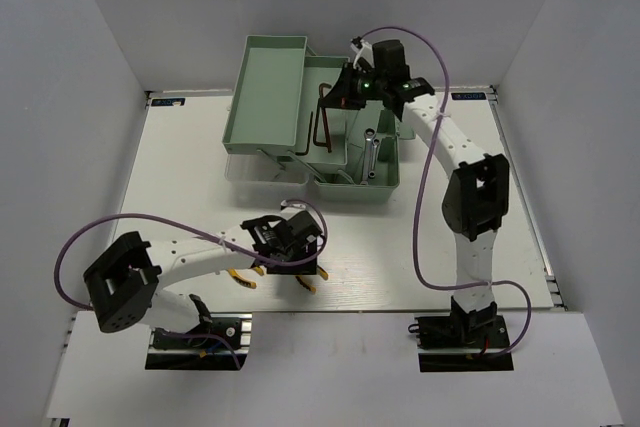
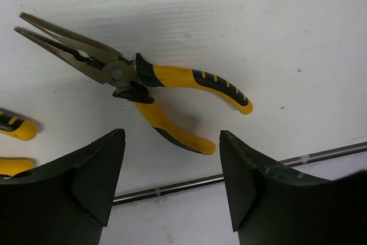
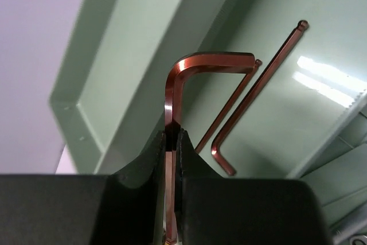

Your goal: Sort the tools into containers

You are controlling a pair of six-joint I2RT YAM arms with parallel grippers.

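Note:
My right gripper (image 3: 174, 136) is shut on the long arm of a reddish-brown hex key (image 3: 192, 62) and holds it above a compartment of the mint-green toolbox (image 1: 270, 87). Another reddish hex key (image 3: 258, 87) lies flat on that compartment's floor. In the top view the right gripper (image 1: 342, 95) hovers over the toolbox's middle tray. Two silver wrenches (image 1: 370, 152) lie in the right tray. My left gripper (image 2: 172, 164) is open and empty, just above yellow-handled long-nose pliers (image 2: 172, 78) on the table. The handles of the second pliers (image 2: 14, 129) show at the left edge.
The toolbox's large left tray (image 1: 265, 137) is swung up and out. A translucent box stands in front of it. A metal rail (image 2: 298, 158) marks the table's near edge, close in front of the pliers. White walls enclose the table.

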